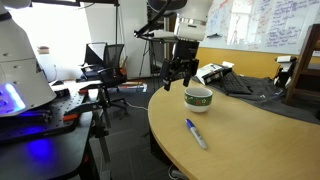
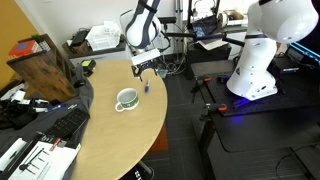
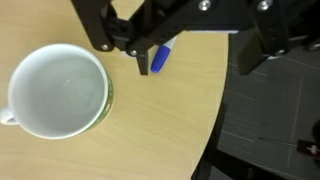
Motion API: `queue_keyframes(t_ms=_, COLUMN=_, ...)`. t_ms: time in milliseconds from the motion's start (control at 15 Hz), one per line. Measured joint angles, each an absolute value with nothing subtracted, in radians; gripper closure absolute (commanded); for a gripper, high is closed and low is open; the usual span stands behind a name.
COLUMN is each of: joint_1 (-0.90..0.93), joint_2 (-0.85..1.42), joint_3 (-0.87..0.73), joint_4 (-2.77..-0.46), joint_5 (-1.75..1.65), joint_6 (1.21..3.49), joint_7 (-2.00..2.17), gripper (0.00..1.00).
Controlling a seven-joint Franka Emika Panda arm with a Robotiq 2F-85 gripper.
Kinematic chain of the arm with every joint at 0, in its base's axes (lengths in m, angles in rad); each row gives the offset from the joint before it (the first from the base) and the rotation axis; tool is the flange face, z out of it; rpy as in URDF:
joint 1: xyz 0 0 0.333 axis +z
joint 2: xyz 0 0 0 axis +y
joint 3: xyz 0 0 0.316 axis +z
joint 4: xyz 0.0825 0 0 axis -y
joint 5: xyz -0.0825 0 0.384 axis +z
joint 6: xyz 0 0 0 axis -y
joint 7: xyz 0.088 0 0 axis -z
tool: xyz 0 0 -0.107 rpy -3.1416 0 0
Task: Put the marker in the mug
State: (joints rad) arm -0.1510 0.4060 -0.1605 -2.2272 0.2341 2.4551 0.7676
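The mug is a white cup with a green band, standing upright on the wooden table; it also shows in the other exterior view and at the left of the wrist view. The marker lies flat on the table, apart from the mug and near the curved edge. In the wrist view only its blue end shows below the left finger. My gripper hangs above the table, open and empty, with its fingers wide apart.
A dark bag and papers lie on the far part of the table. A wooden box and dark clutter are on one end. The table edge drops to grey floor. A white machine stands beside it.
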Motion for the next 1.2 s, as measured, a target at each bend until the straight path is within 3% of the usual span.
queue_keyframes(t_ms=533, joint_1=-0.239, joint_2=0.554, joint_3=-0.174, joint_4=-2.142, joint_5=0.535, joint_6=2.556, joint_7=0.674, gripper=0.0)
queue_keyframes(t_ms=1000, joint_1=-0.231, joint_2=0.771, joint_3=-0.196, joint_4=-1.967, joint_5=0.553, joint_6=2.579, joint_7=0.711, gripper=0.0)
queue_keyframes(t_ms=1067, joint_1=-0.226, joint_2=0.8, joint_3=-0.201, joint_4=-1.941, joint_5=0.553, joint_6=2.579, joint_7=0.725, gripper=0.25)
queue_keyframes(t_ms=1200, joint_1=-0.225, joint_2=0.847, joint_3=-0.206, joint_4=-1.894, joint_5=0.553, joint_6=2.579, joint_7=0.75, gripper=0.34)
